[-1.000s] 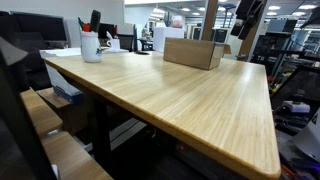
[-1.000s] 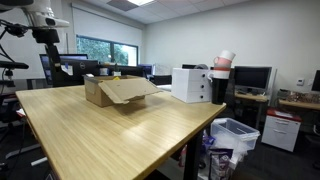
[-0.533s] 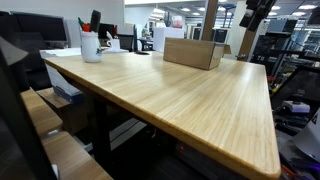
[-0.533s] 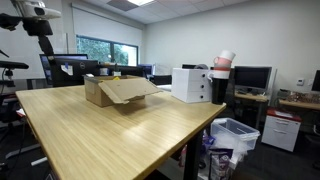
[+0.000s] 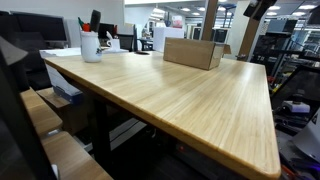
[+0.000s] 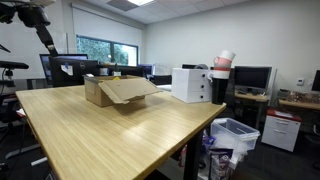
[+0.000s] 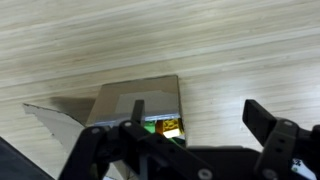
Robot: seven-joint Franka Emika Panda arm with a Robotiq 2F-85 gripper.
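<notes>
Starting upper left in an exterior view: a white mug (image 5: 91, 45) stuffed with pens sits near the far corner of the wooden table (image 5: 190, 105). Moving right, the cardboard box (image 5: 193, 52) stands upper centre, near the far edge. Up in the top right corner, the gripper (image 5: 256, 8) hangs high above the box and is half cut off by the frame.

From the wrist, reading left to right, one flap (image 7: 58, 114) splays out at lower left. Then comes the box's open mouth, with something green and yellow (image 7: 166, 126) inside. The gripper (image 7: 193, 108) frames it, its fingers (image 7: 262, 120) spread wide with nothing between them.

My read on trouble: that flap leans outward, so a straight drop slightly to the left could catch it and shove or tip the light box. The box walls are thin too, and a finger landing on a rim would crush it or skid the box toward the far edge. What the item inside is, I cannot tell, so judging a grip on it is shaky.

In an exterior view the arm (image 6: 44, 35) is at upper left. A broad stretch of tabletop lies toward the camera. A white cabinet (image 6: 190, 84) and a bin (image 6: 236, 134) stand off the right edge, well apart from the box.
</notes>
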